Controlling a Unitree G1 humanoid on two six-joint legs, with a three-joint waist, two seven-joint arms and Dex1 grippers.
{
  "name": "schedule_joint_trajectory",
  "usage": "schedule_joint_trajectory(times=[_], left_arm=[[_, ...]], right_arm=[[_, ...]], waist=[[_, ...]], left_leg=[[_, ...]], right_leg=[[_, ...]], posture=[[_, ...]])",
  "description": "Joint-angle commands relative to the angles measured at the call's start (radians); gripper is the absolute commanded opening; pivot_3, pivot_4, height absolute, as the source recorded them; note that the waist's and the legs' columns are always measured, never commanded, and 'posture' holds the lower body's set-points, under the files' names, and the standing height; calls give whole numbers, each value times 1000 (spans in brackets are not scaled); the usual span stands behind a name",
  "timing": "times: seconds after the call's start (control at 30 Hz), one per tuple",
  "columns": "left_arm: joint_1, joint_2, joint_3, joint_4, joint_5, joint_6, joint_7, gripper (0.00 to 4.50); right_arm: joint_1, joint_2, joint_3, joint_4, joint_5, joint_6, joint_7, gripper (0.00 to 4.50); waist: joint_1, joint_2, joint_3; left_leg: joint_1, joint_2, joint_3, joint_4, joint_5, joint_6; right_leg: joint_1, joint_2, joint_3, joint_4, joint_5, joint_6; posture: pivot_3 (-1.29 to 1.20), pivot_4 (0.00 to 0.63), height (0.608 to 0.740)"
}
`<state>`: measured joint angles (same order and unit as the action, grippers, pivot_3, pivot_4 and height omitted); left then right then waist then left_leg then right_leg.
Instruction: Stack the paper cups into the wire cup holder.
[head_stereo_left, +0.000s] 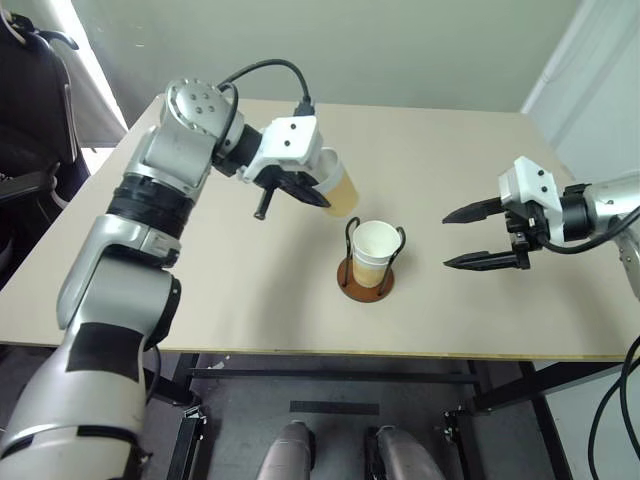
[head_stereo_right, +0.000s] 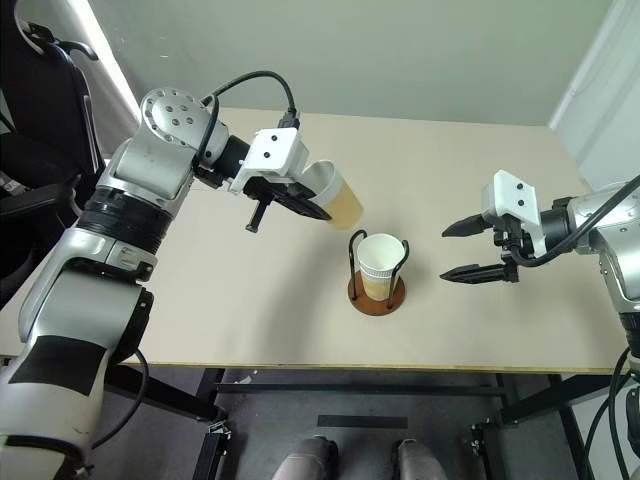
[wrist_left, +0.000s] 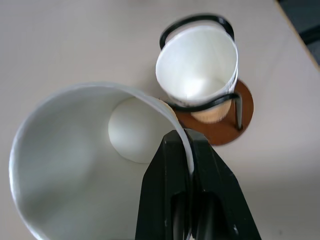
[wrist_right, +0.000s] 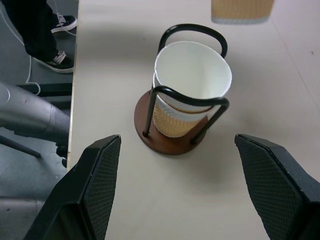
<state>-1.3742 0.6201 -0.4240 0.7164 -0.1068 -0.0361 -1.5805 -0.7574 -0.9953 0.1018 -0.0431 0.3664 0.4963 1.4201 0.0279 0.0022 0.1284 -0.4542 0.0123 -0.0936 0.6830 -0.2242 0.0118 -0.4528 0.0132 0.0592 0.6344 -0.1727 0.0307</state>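
**Speaker 1:** Left eye view: what is laid out, from the biggest thing down?

**Speaker 2:** A wide, pale beige rectangular table (head_stereo_left: 200, 300) is seen from above. Near the middle of it the wire cup holder (head_stereo_left: 366, 281), a round reddish-brown disc with two upright black wire loops, is stood. Nested tapered paper cups (head_stereo_left: 373, 252), white at the rim and inside and tan-yellow lower down, are seated upright in it between the loops.

**Speaker 1:** And the grippers?

**Speaker 2:** A third paper cup (head_stereo_right: 335, 196) of the same kind is gripped by the left gripper (wrist_left: 189, 165); its black fingers are clamped on the rim, one inside and one outside. That cup is held tilted in the air, near the holder and apart from it. The right gripper (head_stereo_left: 480, 236) is held to the other side of the holder with its jaws spread wide, and nothing is grasped by it.
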Motion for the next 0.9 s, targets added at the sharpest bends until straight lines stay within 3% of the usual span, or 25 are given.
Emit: schedule_joint_trajectory(times=[0.03,0.27,0.9], left_arm=[[-46,-20,54,-17,-28,27,-34,28],[-49,-82,77,-27,-31,52,-34,28],[10,-115,21,-116,-79,104,-34,28]], right_arm=[[-13,-7,-18,-22,-6,0,-12,3701],[3,-6,-26,-44,0,11,-34,3701],[27,-11,-41,-67,7,25,-63,3701]], waist=[[0,0,0],[1,0,0],[2,0,0]], left_leg=[[0,0,0,0,0,0],[0,0,0,0,0,0],[0,0,0,1,0,0]], right_leg=[[0,0,0,0,0,0],[1,0,0,-1,1,1],[2,0,0,-2,2,3]], posture=[[0,150,740],[0,150,740],[0,150,740]])
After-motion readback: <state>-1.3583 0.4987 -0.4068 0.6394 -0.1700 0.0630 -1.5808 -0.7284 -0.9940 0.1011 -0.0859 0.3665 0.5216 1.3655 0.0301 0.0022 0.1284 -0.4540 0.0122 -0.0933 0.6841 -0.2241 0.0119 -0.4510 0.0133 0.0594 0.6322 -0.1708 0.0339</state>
